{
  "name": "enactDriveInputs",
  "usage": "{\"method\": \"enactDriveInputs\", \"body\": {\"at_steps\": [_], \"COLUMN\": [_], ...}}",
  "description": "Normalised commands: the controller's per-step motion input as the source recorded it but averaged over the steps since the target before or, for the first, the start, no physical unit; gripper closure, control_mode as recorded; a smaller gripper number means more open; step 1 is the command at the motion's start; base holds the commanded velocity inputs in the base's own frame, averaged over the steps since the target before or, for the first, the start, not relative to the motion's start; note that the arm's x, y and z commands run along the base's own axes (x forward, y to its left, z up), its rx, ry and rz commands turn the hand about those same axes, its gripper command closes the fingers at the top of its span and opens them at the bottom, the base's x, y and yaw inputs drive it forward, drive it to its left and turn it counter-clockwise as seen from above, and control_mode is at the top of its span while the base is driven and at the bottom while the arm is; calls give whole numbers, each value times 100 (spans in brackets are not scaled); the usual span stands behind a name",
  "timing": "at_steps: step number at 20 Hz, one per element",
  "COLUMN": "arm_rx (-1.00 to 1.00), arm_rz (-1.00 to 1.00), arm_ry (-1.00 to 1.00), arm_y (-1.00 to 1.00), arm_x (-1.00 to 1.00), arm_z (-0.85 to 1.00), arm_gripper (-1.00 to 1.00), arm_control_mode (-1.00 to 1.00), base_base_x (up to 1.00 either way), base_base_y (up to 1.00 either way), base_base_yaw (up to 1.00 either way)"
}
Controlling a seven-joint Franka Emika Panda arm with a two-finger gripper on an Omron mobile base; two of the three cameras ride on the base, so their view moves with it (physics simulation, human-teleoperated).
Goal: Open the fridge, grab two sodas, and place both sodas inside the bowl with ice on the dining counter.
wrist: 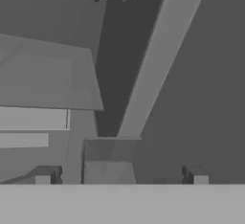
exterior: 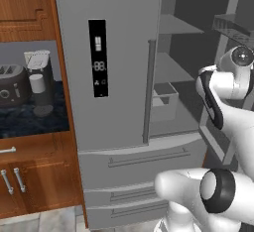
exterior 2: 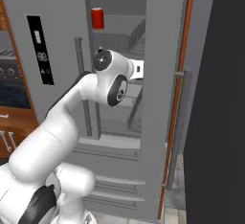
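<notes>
The grey fridge (exterior: 119, 62) has its left door shut, with the black display panel on it, and its right door (exterior 2: 162, 98) swung open. A red soda can (exterior 2: 97, 18) with a silver top stands on an upper shelf inside. My arm reaches into the open compartment below the can, and the hand passes behind the open door's edge. In the hand view my gripper (wrist: 120, 176) is open, its dark fingertips (wrist: 45, 177) set wide apart with nothing between them, facing grey shelves and inner walls. The bowl and the dining counter are out of view.
Left of the fridge, a dark toaster (exterior: 12, 85) and a coffee machine (exterior: 39, 80) stand on a dark counter above wood cabinets (exterior: 30, 181). Inside the fridge sits a grey bin (exterior: 163, 99). A dark panel (exterior 2: 220, 98) closes the right side.
</notes>
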Motion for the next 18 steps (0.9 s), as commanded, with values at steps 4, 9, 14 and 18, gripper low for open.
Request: {"method": "enactDriveInputs", "body": {"at_steps": [4,9,14,18], "arm_rx": [1,1,4,2], "arm_rz": [-5,-1,0,-2], "arm_ry": [0,0,-5,-4], "arm_y": [-50,-20,60,100], "arm_x": [0,-27,-65,-49], "arm_z": [0,-2,-11,-1], "arm_gripper": [-100,-100,-100,-100], "arm_control_mode": [-100,-100,-100,-100], "base_base_x": [0,0,0,0], "base_base_y": [0,0,0,0], "base_base_yaw": [0,0,0,0]}}
